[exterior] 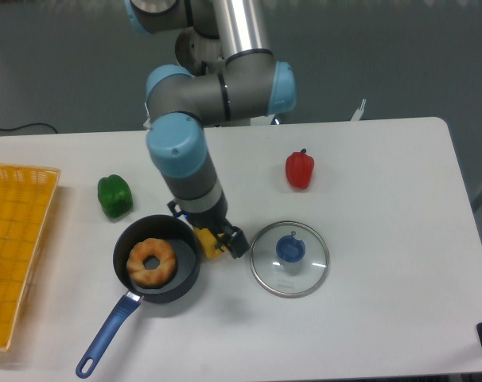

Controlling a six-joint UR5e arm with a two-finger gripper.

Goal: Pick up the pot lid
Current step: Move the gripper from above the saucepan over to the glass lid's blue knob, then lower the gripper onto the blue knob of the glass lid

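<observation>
The gripper [207,227] points down between the pan and the lid, its two fingertips spread apart and open. Flat on the table to its right lies the round glass pot lid [290,281], topped by a blue knob [290,248]. The fingertips are left of the lid's rim, and nothing shows held between them. How high they are above the table is hard to tell.
A dark pan [185,293] with a blue handle holds a brown ring [163,270]. A yellow object [206,245] is partly hidden under the gripper. Also there are a green pepper [114,196], a red pepper [300,169] and an orange-yellow crate [18,239].
</observation>
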